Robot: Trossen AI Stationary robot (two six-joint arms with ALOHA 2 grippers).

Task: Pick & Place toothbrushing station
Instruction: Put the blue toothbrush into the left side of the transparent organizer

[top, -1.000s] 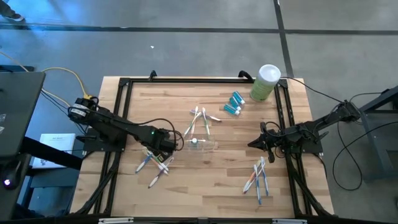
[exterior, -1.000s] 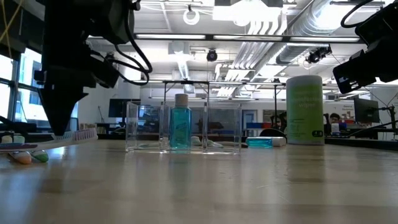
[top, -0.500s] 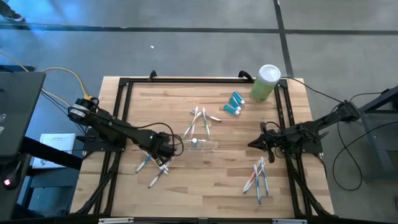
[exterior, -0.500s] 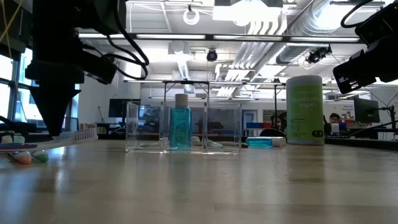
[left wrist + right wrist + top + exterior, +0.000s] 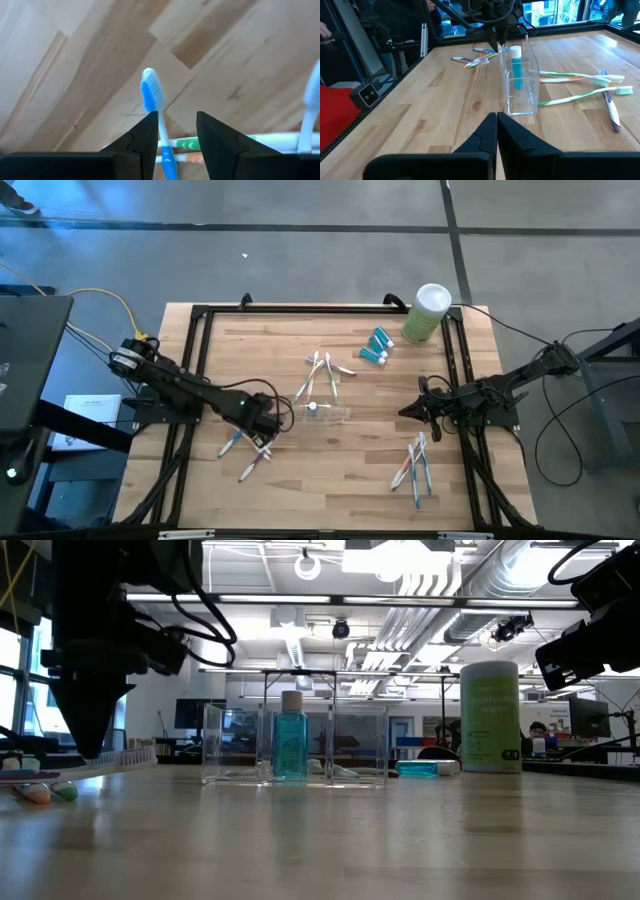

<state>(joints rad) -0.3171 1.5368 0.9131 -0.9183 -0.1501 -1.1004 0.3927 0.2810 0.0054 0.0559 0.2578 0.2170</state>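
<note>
The clear cup (image 5: 322,410) stands upright at the table's middle with one blue white-capped tube (image 5: 290,745) inside it. A few toothbrushes (image 5: 245,445) lie at the near left. My left gripper (image 5: 262,425) points down over them, open, low over the table. A blue-and-white toothbrush (image 5: 152,95) lies flat between its fingers, close beside one of them; I cannot tell whether it touches. My right gripper (image 5: 405,411) waits shut at the right, pointing toward the cup (image 5: 520,80).
More toothbrushes lie beyond the cup (image 5: 320,370) and at the near right (image 5: 415,465). Blue tubes (image 5: 376,346) lie at the far right beside a tall pale-green canister (image 5: 428,312). A black frame (image 5: 190,380) borders the table.
</note>
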